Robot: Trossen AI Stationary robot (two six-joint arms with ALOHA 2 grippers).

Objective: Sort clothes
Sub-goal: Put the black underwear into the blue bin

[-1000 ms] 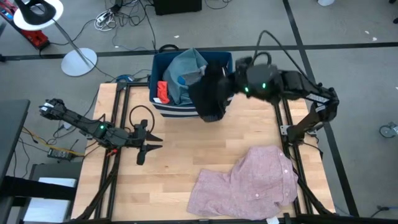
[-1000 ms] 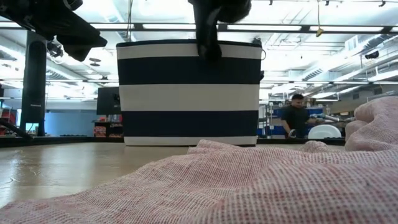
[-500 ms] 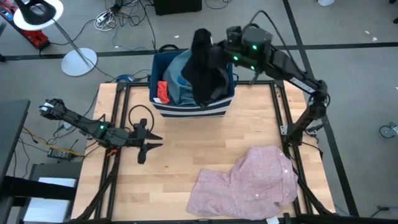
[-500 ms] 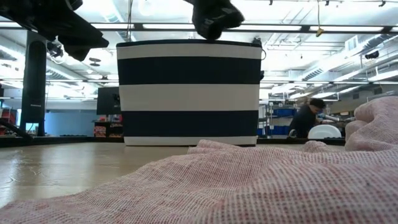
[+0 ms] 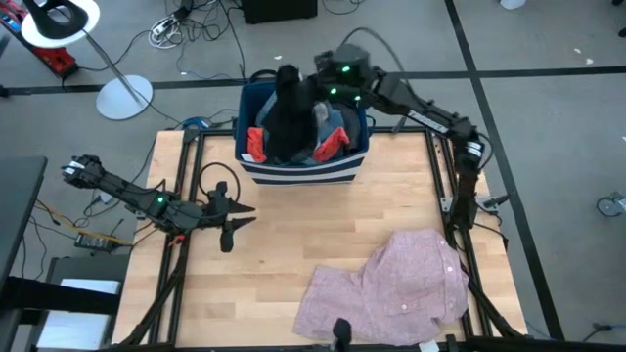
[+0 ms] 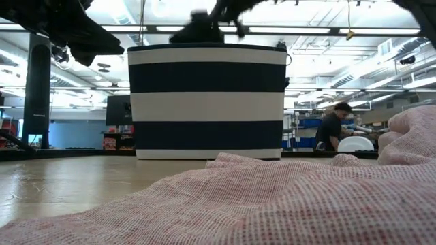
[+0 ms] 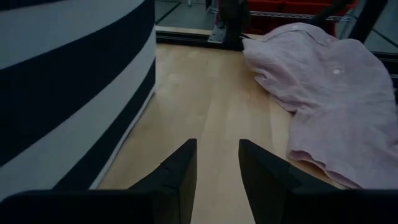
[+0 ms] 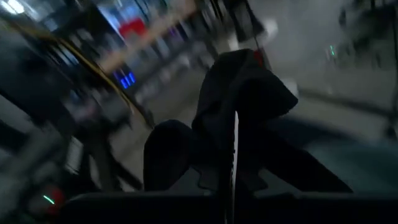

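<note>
Since a second ago the right arm has swung from the bin's right side to above it, carrying the black garment (image 5: 284,112) from the bin's front right corner to over its middle; a red piece (image 5: 331,145) now shows inside where teal-grey cloth lay uppermost. The left arm has barely moved.

Nearest, the pink shirt (image 5: 391,284) lies crumpled on the table (image 5: 274,254) at its near right, filling the foreground of the low view (image 6: 272,197). The table is pale wood framed by dark rails. At its left edge the left hand (image 5: 228,223) hovers above the table, its fingers (image 7: 180,174) spread apart and holding nothing, pointing across the bare wood toward the shirt (image 7: 323,93).

At the far edge stands the striped bin (image 5: 303,171), dark blue and white, with another small red piece (image 5: 256,144) at its left wall. Above it the right hand (image 5: 311,96) has its fingers pressed together, pinching the black garment (image 8: 242,106), which hangs into the bin.

Beyond the table lie grey floor, cables and a white lamp (image 5: 68,24). In the low view a person (image 6: 334,129) stands in the room behind.
</note>
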